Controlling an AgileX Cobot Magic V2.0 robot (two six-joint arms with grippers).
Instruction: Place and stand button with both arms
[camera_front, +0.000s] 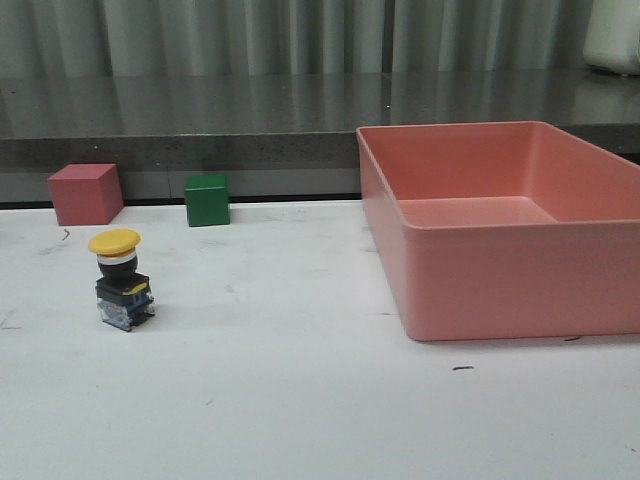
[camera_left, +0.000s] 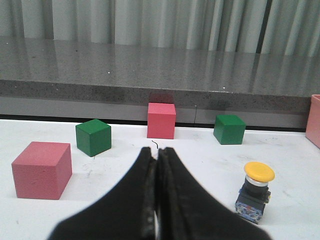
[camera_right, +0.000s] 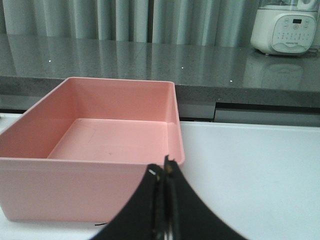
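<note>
The button (camera_front: 121, 281) stands upright on the white table at the left, yellow mushroom cap on top, black collar and blocky black and blue base below. The left wrist view shows the same button (camera_left: 255, 192) standing off to one side of my left gripper (camera_left: 156, 152), apart from it. That gripper is shut with nothing between its fingers. My right gripper (camera_right: 166, 165) is shut too and empty, hanging just in front of the pink bin's near corner. Neither arm shows in the front view.
A large pink bin (camera_front: 470, 280) fills the right half of the table and holds nothing visible. A pink cube (camera_front: 86, 194) and a green cube (camera_front: 207, 200) stand at the back left. The left wrist view shows one further pink cube (camera_left: 42, 169) and one further green cube (camera_left: 93, 137). A white appliance (camera_right: 285, 26) sits on the grey counter.
</note>
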